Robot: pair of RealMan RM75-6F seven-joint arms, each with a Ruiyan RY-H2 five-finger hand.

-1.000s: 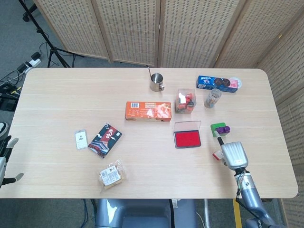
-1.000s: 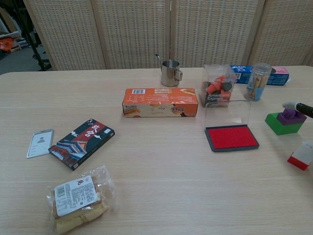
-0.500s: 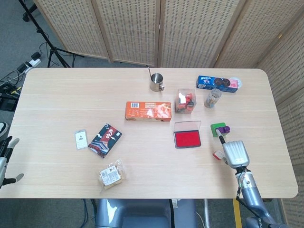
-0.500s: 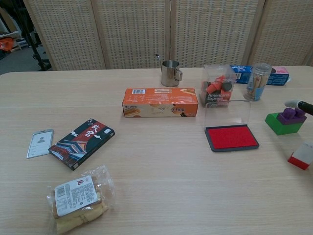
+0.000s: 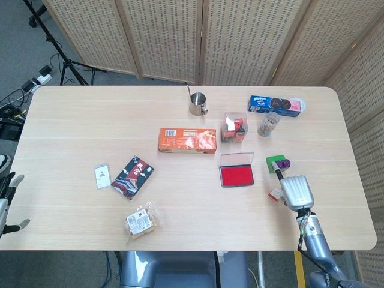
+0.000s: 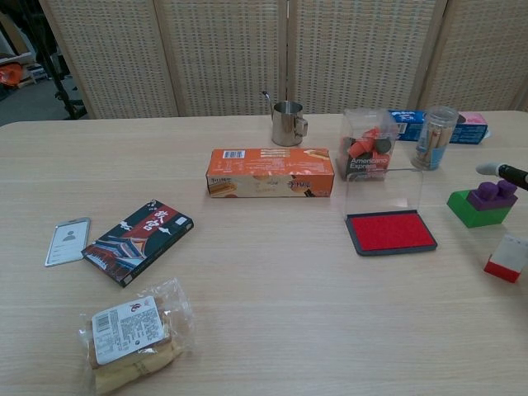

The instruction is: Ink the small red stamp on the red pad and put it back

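Observation:
The small red-and-white stamp point(image 5: 275, 192) lies at the table's right front, showing just at the left edge of my right hand point(image 5: 297, 191), which hovers palm-down over it. In the chest view the stamp point(image 6: 505, 258) stands slightly tilted at the right edge, and one fingertip point(image 6: 488, 169) reaches over the green-and-purple toy blocks. Whether the hand grips the red stamp is hidden. The red ink pad point(image 5: 236, 175), lid upright, lies left of the hand. My left hand point(image 5: 5, 204) hangs off the table's left front edge, fingers apart and holding nothing.
Behind the pad stand a clear box of coffee point(image 5: 234, 127), an orange carton point(image 5: 187, 140), a metal cup point(image 5: 197, 104), a plastic tube point(image 5: 268, 124) and a blue cookie pack point(image 5: 275, 105). A dark packet point(image 5: 133, 176), a card point(image 5: 102, 176) and a bagged snack point(image 5: 141, 220) lie at the left front.
My right hand has edged a little away from the front edge, covering more of the red stamp. The stamp still looks tilted.

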